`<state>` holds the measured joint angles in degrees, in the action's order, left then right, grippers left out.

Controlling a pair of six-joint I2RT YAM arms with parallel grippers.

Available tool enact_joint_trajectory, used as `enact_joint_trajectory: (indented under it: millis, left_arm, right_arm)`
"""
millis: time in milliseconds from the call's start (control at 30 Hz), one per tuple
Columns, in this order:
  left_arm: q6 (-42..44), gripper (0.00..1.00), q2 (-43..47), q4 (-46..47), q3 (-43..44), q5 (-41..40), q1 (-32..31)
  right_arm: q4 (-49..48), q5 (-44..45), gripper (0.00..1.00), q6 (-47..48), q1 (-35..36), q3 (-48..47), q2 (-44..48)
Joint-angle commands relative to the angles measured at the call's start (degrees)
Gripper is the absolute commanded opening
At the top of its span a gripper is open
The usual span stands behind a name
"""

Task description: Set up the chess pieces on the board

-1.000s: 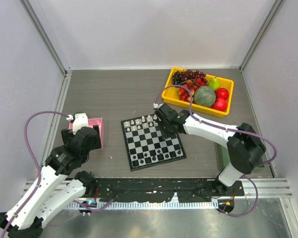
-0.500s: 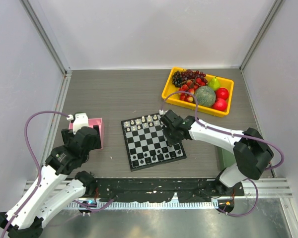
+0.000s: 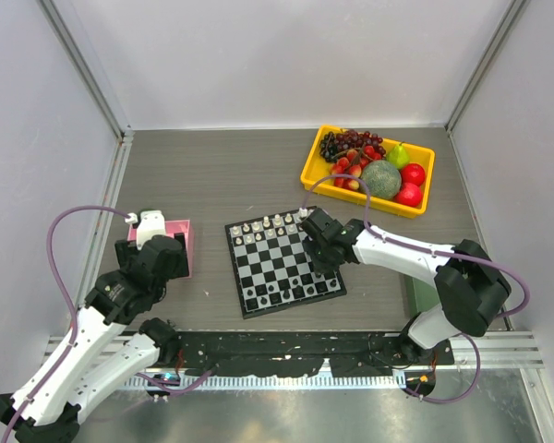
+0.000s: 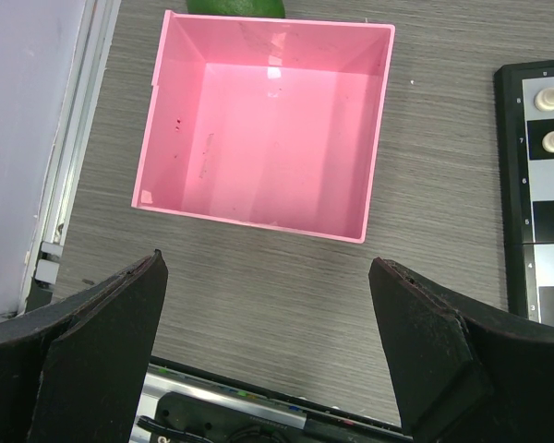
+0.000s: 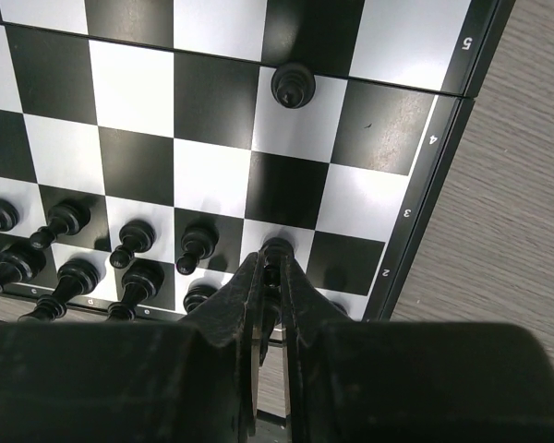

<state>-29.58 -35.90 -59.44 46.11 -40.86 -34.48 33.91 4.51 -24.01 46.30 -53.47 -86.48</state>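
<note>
Your right gripper [image 5: 277, 263] has its fingers pinched almost together on a small black piece [image 5: 277, 247], probably a pawn. It holds the piece low over the board [image 3: 275, 268], near the right edge on the black side. The held piece is in line with the black pawns [image 5: 129, 242] that already stand in the second row, so I judge you are putting it on the next free square of that row; whether its foot already touches the board, I cannot tell. One more black pawn [image 5: 293, 85] stands alone further up the board, well apart from the rows, so it probably waits for its turn. The white pieces [image 3: 263, 226] are lined up along the far edge. Your left gripper [image 4: 268, 268] is spread wide and holds nothing. It hangs above the pink tray [image 4: 258, 138], which shows no pieces inside, so this arm seems parked out of the way. Compared with one second ago, the right gripper has moved from the far right corner of the board toward the near, black side. The left arm has not moved.
</note>
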Motion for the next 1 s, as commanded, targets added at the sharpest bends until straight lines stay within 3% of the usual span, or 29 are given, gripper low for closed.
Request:
enact_joint_trajectory:
  millis: [0,200,567,800,967]
  left_arm:
    - [-0.12,0.99,-0.4,1.17,1.18,-0.27,0.11]
    - [-0.12,0.99,-0.49,1.26,1.26,-0.27,0.11]
    - [-0.12,0.99,-0.31,1.34,1.09,-0.18,0.11]
    - [-0.21,0.99,-0.49,1.34,1.18,-0.18,0.11]
    - [-0.21,0.99,-0.49,1.26,1.09,-0.18,0.03]
  right_arm:
    - [-1.48,-0.91,0.11,-0.69,-0.16,0.21,1.84]
    - [-1.57,-0.38,0.13,-0.69,-0.07,0.12,1.4]
    - [-1.04,-0.21,0.32,-0.51,0.01,-0.49,2.19]
    - [-0.34,0.14,0.38,-0.16,-0.07,-2.16,3.6]
    - [-0.25,0.67,0.33,0.63,-0.07,-2.95,3.25]
